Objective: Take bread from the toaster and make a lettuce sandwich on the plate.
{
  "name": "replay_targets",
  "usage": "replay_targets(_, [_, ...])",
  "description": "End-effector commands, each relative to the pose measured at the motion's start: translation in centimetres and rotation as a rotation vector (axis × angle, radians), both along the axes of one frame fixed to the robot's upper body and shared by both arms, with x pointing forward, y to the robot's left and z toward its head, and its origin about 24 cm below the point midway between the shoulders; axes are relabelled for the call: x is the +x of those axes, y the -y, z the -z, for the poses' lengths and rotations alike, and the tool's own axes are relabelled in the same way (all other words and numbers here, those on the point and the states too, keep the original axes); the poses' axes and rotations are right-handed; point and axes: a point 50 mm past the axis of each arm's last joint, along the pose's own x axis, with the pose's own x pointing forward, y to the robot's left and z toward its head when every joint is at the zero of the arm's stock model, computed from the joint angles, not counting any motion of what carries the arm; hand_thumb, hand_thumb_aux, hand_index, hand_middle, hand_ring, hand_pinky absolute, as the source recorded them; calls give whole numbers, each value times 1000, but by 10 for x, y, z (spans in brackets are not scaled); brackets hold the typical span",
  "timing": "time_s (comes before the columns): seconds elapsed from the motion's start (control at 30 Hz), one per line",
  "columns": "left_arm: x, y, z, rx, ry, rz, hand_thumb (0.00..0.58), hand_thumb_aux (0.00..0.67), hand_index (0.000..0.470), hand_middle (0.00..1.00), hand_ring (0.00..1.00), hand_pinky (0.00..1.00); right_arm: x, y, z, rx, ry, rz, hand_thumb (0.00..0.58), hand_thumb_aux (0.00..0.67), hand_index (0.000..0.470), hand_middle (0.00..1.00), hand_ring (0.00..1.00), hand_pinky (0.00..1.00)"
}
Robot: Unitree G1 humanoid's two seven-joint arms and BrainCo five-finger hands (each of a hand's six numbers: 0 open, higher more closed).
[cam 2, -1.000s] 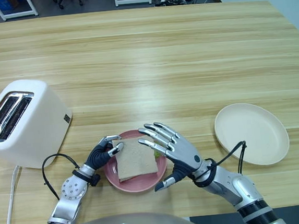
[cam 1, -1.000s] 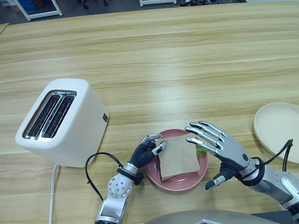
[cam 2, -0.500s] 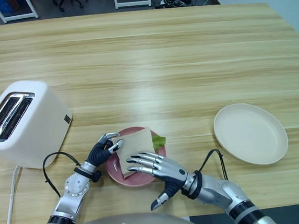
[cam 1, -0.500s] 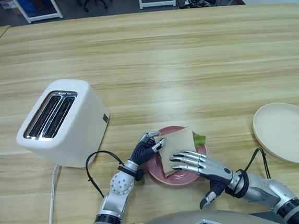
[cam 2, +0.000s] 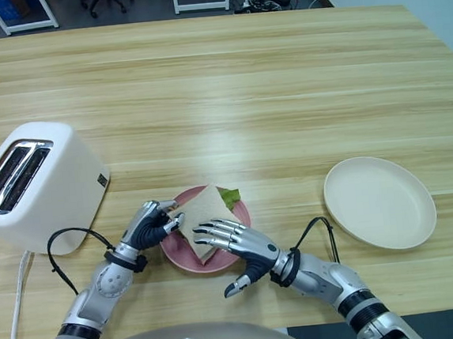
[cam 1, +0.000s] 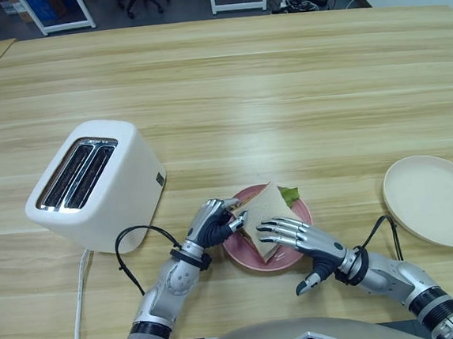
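Observation:
A pink plate [cam 1: 249, 260] sits near the table's front edge and carries a sandwich. The top bread slice [cam 1: 260, 212] lies askew, one corner pointing away from me. Green lettuce [cam 1: 290, 195] pokes out at its far right side. My left hand [cam 1: 211, 225] is at the plate's left rim, fingers curled and pinching the bread's left edge. Over the near right part of the slice lies my right hand [cam 1: 308, 242], fingers spread and tips resting on the bread. The white toaster [cam 1: 93, 185] stands to the left, slots facing up.
An empty cream plate [cam 1: 435, 199] lies at the right, close to the table's front edge. My arm's own black cable [cam 1: 127, 253] loops beside my left forearm. Bare wooden table [cam 1: 244, 96] stretches beyond the plates.
My right hand dropped from above the plate's right side onto the bread and slid left. The top slice turned, and lettuce now shows at its far side. My left hand kept its pinch.

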Motion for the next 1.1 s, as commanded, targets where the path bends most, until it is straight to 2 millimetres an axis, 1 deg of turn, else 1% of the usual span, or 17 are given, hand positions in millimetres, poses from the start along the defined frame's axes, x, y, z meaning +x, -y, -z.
replay_targets(0.03, [7, -16, -47, 47, 323, -98, 0, 0, 0, 0, 0, 0, -12, 26, 40, -287, -182, 72, 0, 0, 0, 0, 0, 0])
replay_targets(0.13, [6, -31, -72, 86, 502, -196, 0, 0, 0, 0, 0, 0, -13, 22, 41, -295, -179, 41, 0, 0, 0, 0, 0, 0])
replay_targets(0.23, [5, -40, -83, 106, 585, -251, 0, 0, 0, 0, 0, 0, -13, 18, 40, -296, -168, 13, 0, 0, 0, 0, 0, 0])
replay_targets(0.33, [-2, -42, -81, 81, 584, -244, 0, 0, 0, 0, 0, 0, -8, 11, 36, -281, -132, -13, 0, 0, 0, 0, 0, 0])
replay_targets(0.4, [-13, -35, -69, 8, 491, -124, 0, 0, 0, 0, 0, 0, 2, 1, 25, -194, -31, 17, 0, 0, 0, 0, 0, 0])
replay_targets(0.43, [-22, -30, -59, -47, 399, -48, 534, 481, 337, 322, 322, 322, 11, -7, 14, -90, 47, 68, 294, 200, 140, 396, 396, 396])
replay_targets(0.47, [-31, -27, -50, -87, 311, 20, 580, 670, 470, 898, 898, 898, 19, -13, 2, 18, 110, 117, 580, 670, 470, 1000, 1000, 1000])
replay_targets(0.5, [-40, -26, -42, -102, 232, 71, 580, 670, 470, 1000, 1000, 1000, 25, -17, -11, 115, 170, 154, 580, 670, 470, 1000, 1000, 1000])
replay_targets(0.53, [-48, -28, -34, -104, 155, 114, 580, 670, 470, 1000, 1000, 1000, 31, -18, -23, 215, 228, 212, 580, 670, 470, 1000, 1000, 1000])
replay_targets(0.6, [-65, -35, -23, -77, 36, 185, 580, 670, 470, 1000, 1000, 1000, 38, -12, -45, 356, 325, 303, 580, 670, 470, 1000, 1000, 1000])
replay_targets(0.7, [-89, -44, -11, -42, -135, 262, 580, 670, 470, 1000, 1000, 1000, 30, 6, -64, 437, 364, 354, 580, 670, 470, 1000, 1000, 1000])
replay_targets(0.77, [-102, -46, -1, -23, -264, 289, 580, 670, 470, 1000, 1000, 1000, 14, 18, -59, 347, 262, 294, 580, 670, 470, 1000, 1000, 1000])
replay_targets(0.83, [-110, -43, 9, -16, -364, 289, 580, 670, 470, 1000, 1000, 1000, -7, 28, -40, 161, 105, 179, 580, 670, 470, 1000, 1000, 1000])
replay_targets(0.9, [-111, -36, 19, -14, -428, 275, 580, 670, 470, 1000, 1000, 1000, -29, 37, -18, -21, -52, 76, 580, 670, 470, 1000, 1000, 1000])
replay_targets(0.93, [-109, -32, 23, -16, -448, 273, 580, 670, 470, 1000, 1000, 1000, -37, 38, -10, -75, -107, 45, 580, 670, 470, 1000, 1000, 1000])
replay_targets(1.0, [-105, -23, 29, -23, -469, 257, 580, 670, 470, 1000, 1000, 1000, -44, 39, -3, -128, -161, 14, 580, 670, 470, 1000, 1000, 1000])
replay_targets(1.1, [-92, -10, 37, -34, -478, 217, 580, 670, 470, 1000, 1000, 1000, -39, 33, 5, -165, -159, 40, 580, 670, 470, 1000, 1000, 1000])
